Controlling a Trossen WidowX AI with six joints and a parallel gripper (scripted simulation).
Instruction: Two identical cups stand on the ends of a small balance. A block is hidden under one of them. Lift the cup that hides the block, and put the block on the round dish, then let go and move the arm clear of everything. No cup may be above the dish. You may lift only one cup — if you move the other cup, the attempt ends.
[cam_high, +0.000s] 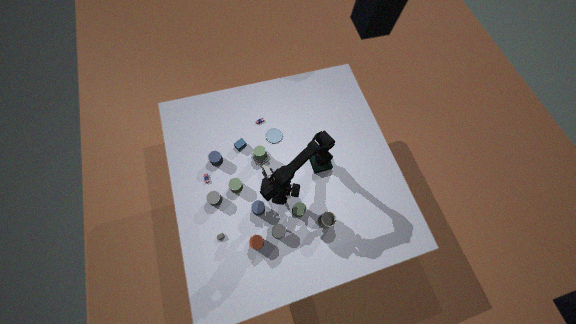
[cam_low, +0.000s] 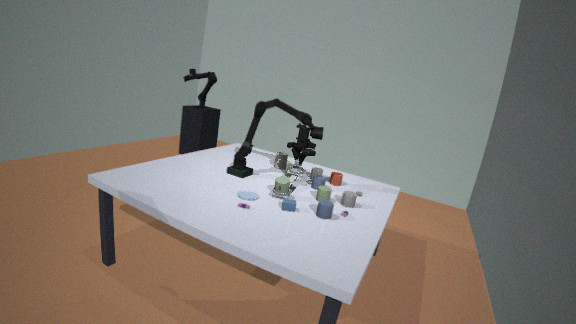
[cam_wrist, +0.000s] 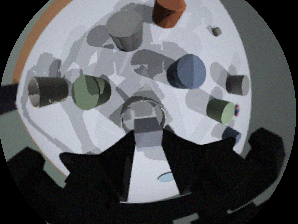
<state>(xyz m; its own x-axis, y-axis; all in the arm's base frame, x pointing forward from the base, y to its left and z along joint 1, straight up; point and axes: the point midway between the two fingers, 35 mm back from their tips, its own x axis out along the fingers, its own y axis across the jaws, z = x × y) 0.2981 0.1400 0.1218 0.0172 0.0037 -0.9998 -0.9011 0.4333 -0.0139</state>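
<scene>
My gripper (cam_low: 298, 163) (cam_wrist: 147, 131) points down and is shut on a small grey-blue block (cam_wrist: 149, 127). The block is at the balance's uncovered pan (cam_wrist: 123, 119) (cam_low: 296, 170); whether it touches the pan is unclear. The balance's middle (cam_high: 267, 171) (cam_low: 293, 179) shows pale. A green cup (cam_high: 259, 152) (cam_low: 282, 185) stands on the other pan. The pale blue round dish (cam_high: 274, 135) (cam_low: 247, 195) (cam_wrist: 165, 177) has nothing on it. Another green cup (cam_high: 299, 209) (cam_wrist: 87, 93) stands on the table by the gripper. The arm hides the near pan in the top view.
Blue (cam_high: 258, 207) (cam_wrist: 187, 71), grey (cam_high: 278, 230) (cam_wrist: 126, 31) and orange (cam_high: 256, 242) (cam_wrist: 169, 12) cups stand close beyond the balance. A dark grey cup (cam_high: 327, 219) (cam_wrist: 48, 91) and a third green cup (cam_high: 235, 185) (cam_wrist: 220, 110) flank it. A blue box (cam_high: 240, 144) (cam_low: 289, 205) lies near the covered pan.
</scene>
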